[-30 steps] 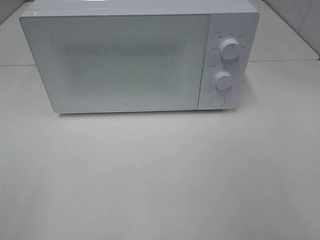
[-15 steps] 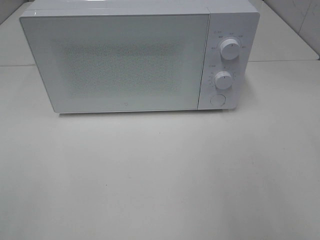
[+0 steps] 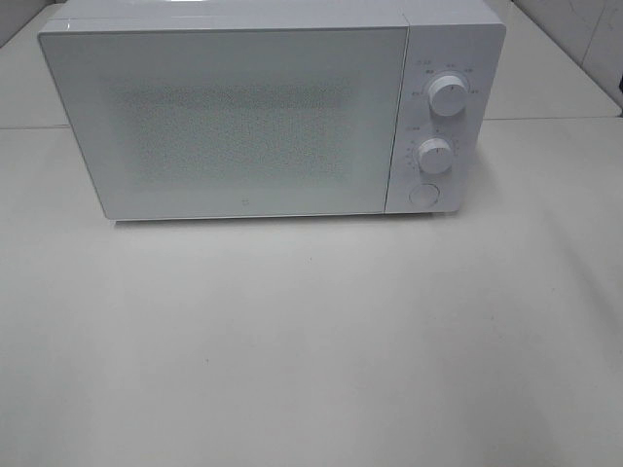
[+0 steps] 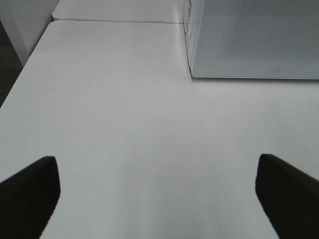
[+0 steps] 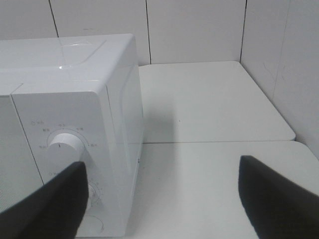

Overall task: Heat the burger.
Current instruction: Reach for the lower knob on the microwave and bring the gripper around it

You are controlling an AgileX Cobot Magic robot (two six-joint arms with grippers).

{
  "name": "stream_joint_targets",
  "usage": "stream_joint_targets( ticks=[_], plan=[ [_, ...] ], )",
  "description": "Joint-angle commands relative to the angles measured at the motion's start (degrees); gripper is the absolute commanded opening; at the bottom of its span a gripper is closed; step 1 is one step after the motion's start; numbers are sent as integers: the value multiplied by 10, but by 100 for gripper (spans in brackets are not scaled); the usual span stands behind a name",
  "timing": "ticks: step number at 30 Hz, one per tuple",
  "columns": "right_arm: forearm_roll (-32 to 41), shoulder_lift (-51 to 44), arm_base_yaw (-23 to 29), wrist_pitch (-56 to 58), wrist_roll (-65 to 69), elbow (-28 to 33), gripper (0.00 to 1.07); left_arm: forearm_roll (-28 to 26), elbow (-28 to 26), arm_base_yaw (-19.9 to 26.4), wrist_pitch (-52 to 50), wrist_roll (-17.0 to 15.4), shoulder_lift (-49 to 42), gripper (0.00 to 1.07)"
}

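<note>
Exterior high view shows no burger on the surface, so it is probably behind the shut, frosted door of the one microwave. Setting the heat seems the step in hand: the right end effector, spread wide and empty, has the upper knob just ahead of one finger and would need to centre on it, close and turn. Counted: two knobs, one round button, two end effectors, the left end effector likewise wide open and empty.

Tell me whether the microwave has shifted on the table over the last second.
No. In the high view the microwave sits at the same spot against the table seam behind it, with its door shut as before.
</note>
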Motion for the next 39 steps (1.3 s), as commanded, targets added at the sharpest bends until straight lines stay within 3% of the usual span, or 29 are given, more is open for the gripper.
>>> stream_joint_targets(
  ticks=[1, 11, 19, 23, 28, 39],
  plan=[
    [-3, 29, -3, -60, 4, 10, 81, 1, 2, 1, -9, -3, -9, 101],
    [-3, 211, -2, -368, -5, 62, 79, 1, 2, 1, -9, -3, -9, 101],
    [7, 316, 1, -441, -46, 62, 77, 1, 2, 1, -9, -3, -9, 101],
    [87, 371, 59, -466, -132, 62, 76, 1, 2, 1, -9, -3, -9, 101],
    [170, 415, 124, -494, -135, 61, 77, 1, 2, 1, -9, -3, -9, 101],
    [202, 450, 202, -520, -76, 29, 76, 1, 2, 1, -9, -3, -9, 101]
  ],
)
